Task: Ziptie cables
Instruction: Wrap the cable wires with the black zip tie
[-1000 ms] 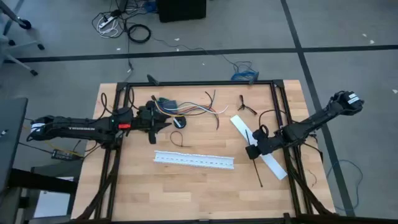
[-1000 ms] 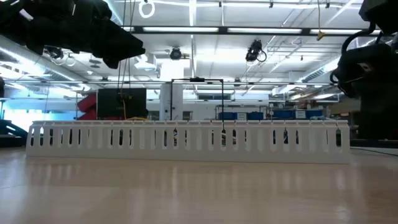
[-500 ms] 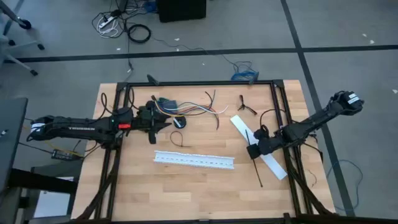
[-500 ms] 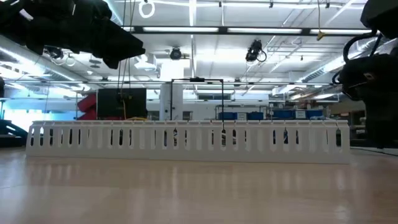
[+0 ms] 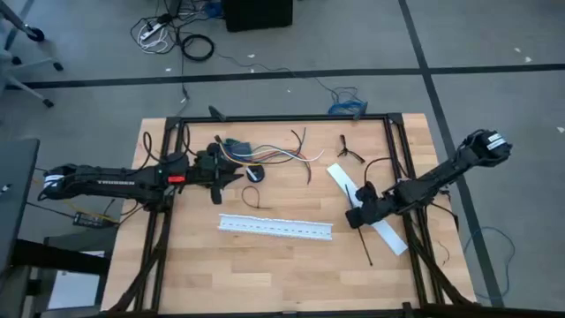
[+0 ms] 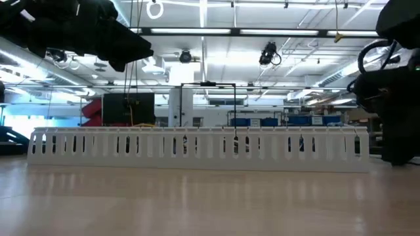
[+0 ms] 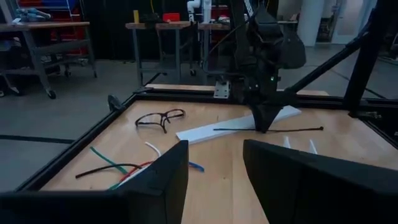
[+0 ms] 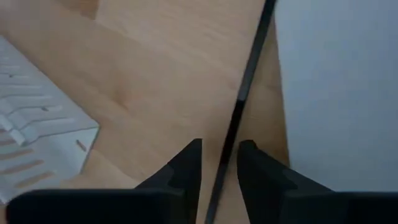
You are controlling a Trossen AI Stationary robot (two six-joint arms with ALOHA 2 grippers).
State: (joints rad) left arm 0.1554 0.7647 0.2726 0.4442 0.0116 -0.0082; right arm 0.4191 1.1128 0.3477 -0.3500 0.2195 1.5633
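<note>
The cables [image 5: 278, 157] lie loose on the far middle of the table, coloured wires fanned out [image 7: 124, 168]. My left gripper [image 5: 240, 174] hangs open just left of them, nothing between its fingers [image 7: 214, 168]. The ziptie [image 5: 367, 247], a thin black strap, lies flat along the edge of a flat white strip [image 5: 388, 234] at the right. My right gripper [image 5: 355, 217] points down over it, open by a narrow gap. Its fingertips [image 8: 221, 152] stand on either side of the ziptie [image 8: 245, 81], a little apart from it.
A long white slotted channel [image 5: 275, 227] lies across the middle near side and fills the low view [image 6: 197, 149]. A small black loop [image 5: 253, 197] and a pair of black-framed glasses lie on the wood. Black frame rails [image 5: 393, 150] border the table.
My right gripper has come down toward the ziptie and shifted slightly toward the table's left edge. The ziptie, the cables and my left arm have stayed where they were.
</note>
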